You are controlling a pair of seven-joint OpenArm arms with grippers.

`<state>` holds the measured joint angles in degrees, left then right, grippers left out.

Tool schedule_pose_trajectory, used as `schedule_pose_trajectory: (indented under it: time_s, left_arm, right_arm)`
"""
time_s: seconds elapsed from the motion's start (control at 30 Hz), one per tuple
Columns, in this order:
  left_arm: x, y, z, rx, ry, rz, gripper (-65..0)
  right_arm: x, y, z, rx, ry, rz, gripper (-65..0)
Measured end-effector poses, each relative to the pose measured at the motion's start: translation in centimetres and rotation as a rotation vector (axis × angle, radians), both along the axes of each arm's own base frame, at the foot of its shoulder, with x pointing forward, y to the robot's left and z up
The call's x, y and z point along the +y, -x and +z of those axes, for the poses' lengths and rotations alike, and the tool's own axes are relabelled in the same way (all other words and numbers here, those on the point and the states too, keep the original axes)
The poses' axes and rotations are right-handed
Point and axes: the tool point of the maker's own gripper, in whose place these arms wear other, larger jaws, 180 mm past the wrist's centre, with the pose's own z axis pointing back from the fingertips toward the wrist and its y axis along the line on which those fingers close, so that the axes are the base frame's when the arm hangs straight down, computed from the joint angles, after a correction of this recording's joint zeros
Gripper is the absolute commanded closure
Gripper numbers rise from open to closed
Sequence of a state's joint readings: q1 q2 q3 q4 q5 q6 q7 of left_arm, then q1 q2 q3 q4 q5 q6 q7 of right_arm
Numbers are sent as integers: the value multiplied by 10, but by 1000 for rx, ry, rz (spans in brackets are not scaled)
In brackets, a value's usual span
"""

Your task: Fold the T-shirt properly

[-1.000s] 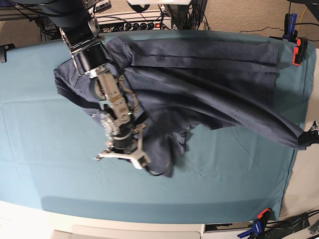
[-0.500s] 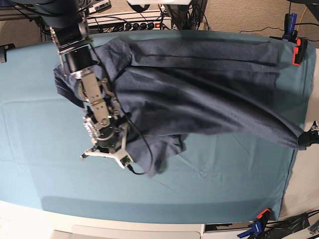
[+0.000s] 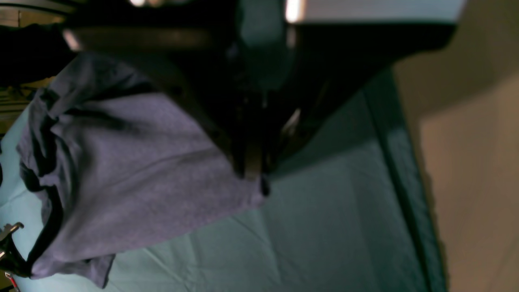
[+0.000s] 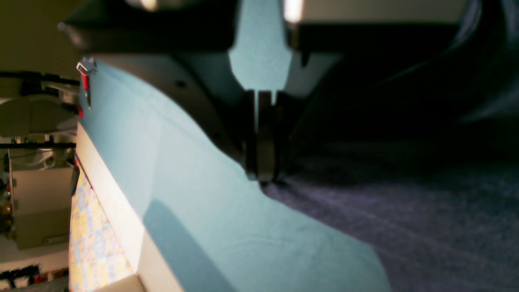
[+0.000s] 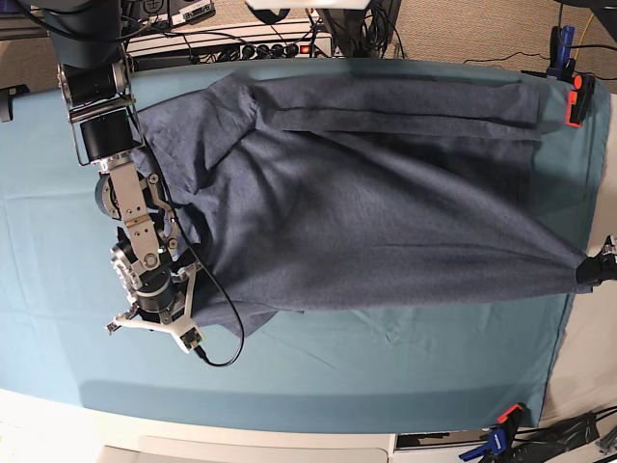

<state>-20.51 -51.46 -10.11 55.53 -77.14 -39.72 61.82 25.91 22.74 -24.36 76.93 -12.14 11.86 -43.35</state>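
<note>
The blue-grey T-shirt (image 5: pixel 386 193) lies stretched across the teal table cloth (image 5: pixel 386 386) between my two grippers. In the base view my right gripper (image 5: pixel 198 342) sits at the lower left, shut on the shirt's lower-left edge. Its wrist view shows the fingers (image 4: pixel 263 162) pinched together on the edge of the T-shirt (image 4: pixel 405 227). At the table's right edge my left gripper (image 5: pixel 596 267) is shut on the shirt's lower-right corner. In the left wrist view the dark fingers (image 3: pixel 253 162) clamp a corner of the T-shirt (image 3: pixel 134 170). No lettering shows.
An orange clamp (image 5: pixel 578 96) holds the cloth at the back right. A blue and orange clamp (image 5: pixel 501 424) grips its front right corner. A power strip and cables (image 5: pixel 270 43) lie behind the table. The cloth's right edge (image 3: pixel 405 182) drops off beside the left gripper.
My right gripper has moved left across the table, pulling the shirt's bunched lower edge with it. The cloth now lies flatter and wider. The left gripper has stayed at the right edge.
</note>
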Motion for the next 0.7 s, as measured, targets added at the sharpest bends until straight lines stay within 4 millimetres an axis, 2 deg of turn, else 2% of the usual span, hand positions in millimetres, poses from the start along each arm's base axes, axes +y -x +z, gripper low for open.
schedule_pose_trajectory:
  time_s: [0.2, 0.33, 0.53, 0.7]
  left_arm:
    - [0, -1, 1, -4, 1, 1, 0]
    - [0, -1, 1, -8, 3, 3, 0]
    - [0, 0, 0, 2, 0, -2, 0]
    - [-4, 1, 2, 0, 30, -9, 0]
  right_arm:
    - [-13, -8, 18, -42, 44, 5, 0]
    - [-20, -6, 17, -29, 56, -14, 0]
    - [-19, 3, 3, 28, -11, -44, 0]
    - [-18, 25, -27, 98, -24, -50, 0]
